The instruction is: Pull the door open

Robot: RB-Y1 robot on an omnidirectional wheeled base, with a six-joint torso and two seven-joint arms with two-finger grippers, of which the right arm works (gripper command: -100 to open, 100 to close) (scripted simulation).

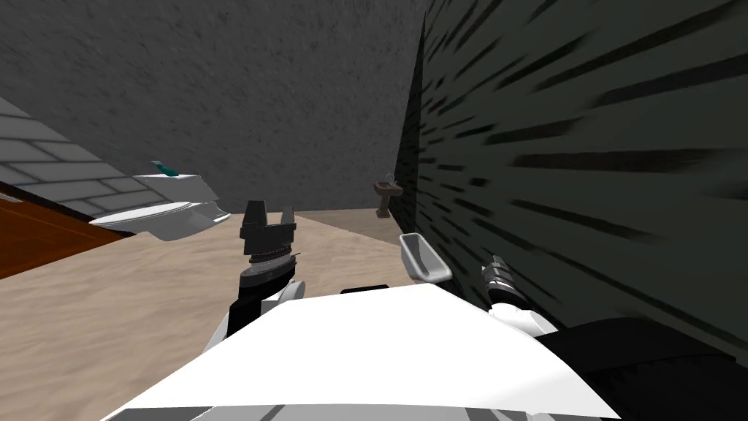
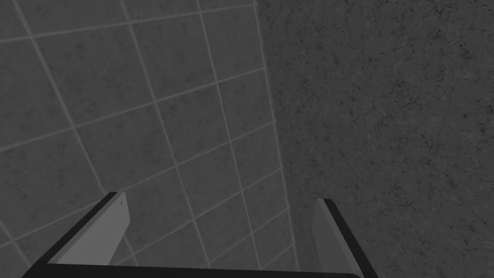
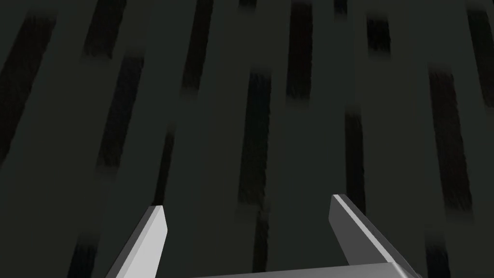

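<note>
There is a dark wall with black streaks, slanting across the right side of the head view, its edge (image 1: 409, 168) towards the far wall. A light grey bathtub stands on the floor along it near that edge. My right forearm (image 1: 504, 286) reaches at the wall just right of the bathtub. My right gripper (image 3: 248, 207) is open, facing the streaked surface with nothing between its fingers. My left gripper (image 1: 267, 213) is held up in front of my chest, open (image 2: 222, 199) and empty.
A white toilet (image 1: 164, 213) with a teal item on its tank stands at the left. A small brown sink (image 1: 387, 191) stands on a pedestal near the far end of the streaked wall. Sandy floor (image 1: 109, 307) stretches ahead; an orange wooden surface (image 1: 36, 237) lies far left.
</note>
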